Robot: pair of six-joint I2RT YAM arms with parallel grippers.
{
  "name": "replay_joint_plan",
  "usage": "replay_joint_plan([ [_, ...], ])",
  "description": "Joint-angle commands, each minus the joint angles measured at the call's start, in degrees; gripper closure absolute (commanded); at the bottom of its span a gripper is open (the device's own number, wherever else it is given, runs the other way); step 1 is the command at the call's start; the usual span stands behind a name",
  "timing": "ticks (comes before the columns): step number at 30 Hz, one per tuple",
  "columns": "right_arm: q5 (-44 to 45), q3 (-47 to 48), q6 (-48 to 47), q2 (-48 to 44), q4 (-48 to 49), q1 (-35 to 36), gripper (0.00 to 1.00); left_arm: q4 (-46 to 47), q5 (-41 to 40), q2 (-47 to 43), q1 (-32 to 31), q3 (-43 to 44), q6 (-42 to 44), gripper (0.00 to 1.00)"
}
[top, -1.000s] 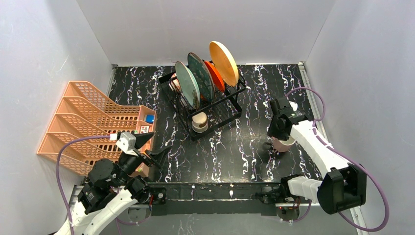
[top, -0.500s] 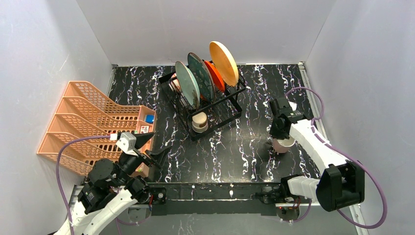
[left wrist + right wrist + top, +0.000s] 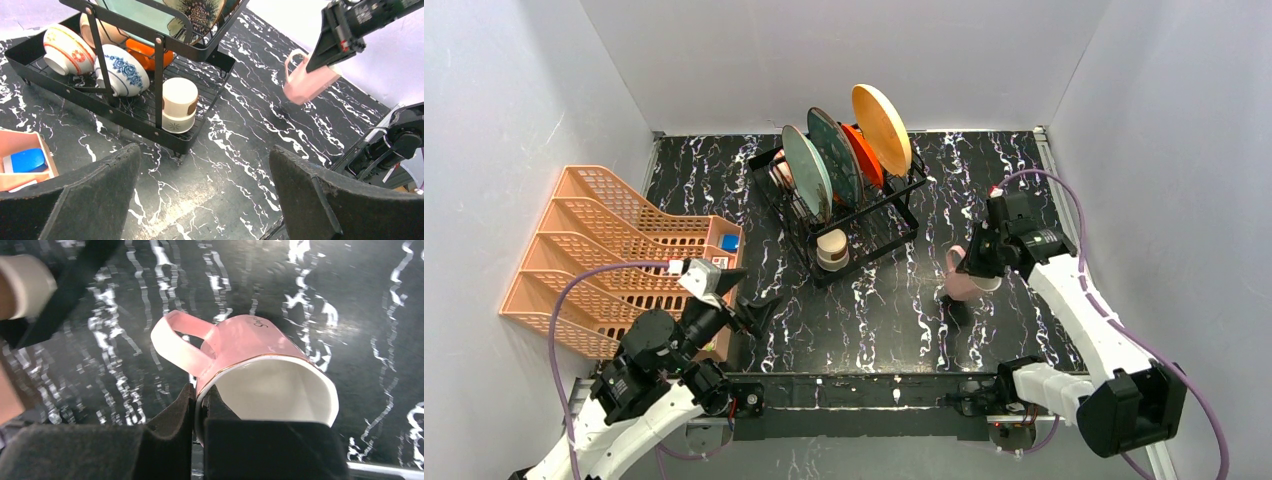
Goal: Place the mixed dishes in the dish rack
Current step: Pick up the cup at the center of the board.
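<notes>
My right gripper is shut on the rim of the pink mug. One finger is inside the mug and one outside. The mug hangs tilted above the table, handle toward the dish rack, and also shows in the left wrist view. The black wire rack holds upright a grey-green plate, a patterned plate, a red-orange plate and a yellow plate. A red floral bowl, a blue-patterned bowl and a cream cup sit in its lower tier. My left gripper hangs open near the front left, holding nothing.
An orange plastic lattice rack stands along the left wall, with a small box holding a blue item at its far right corner. Grey walls close in the black marbled table on three sides.
My right gripper has shut on the mug's rim and lifted it off the table, up and to the left. My left arm has shifted slightly right.
</notes>
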Motion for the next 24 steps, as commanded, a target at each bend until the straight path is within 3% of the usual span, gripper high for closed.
replay_joint_plan([
  [1,-13.21,5.15,-1.58,-4.32,5.54,0.38,0.99,0.05,-0.41,4.3,-0.33,2.97,-1.83,0.02],
  [7,-26.28,5.96,-6.15,-7.35,11.31,3.76,0.99,4.04,2.33,7.97,-0.28,3.98,-6.79,0.02],
  [14,-23.0,10.64,-9.69,-3.07,12.99,23.03,0.99,6.09,16.09,15.89,-0.28,10.17,-9.42,0.02],
  [19,-27.7,15.09,-11.49,1.02,13.15,31.34,0.99,3.95,27.42,20.92,-0.36,15.13,-9.34,0.04],
  [24,-26.32,19.23,-11.52,4.66,13.77,39.37,0.99,4.01,33.22,23.53,-0.28,16.1,-11.22,0.06],
])
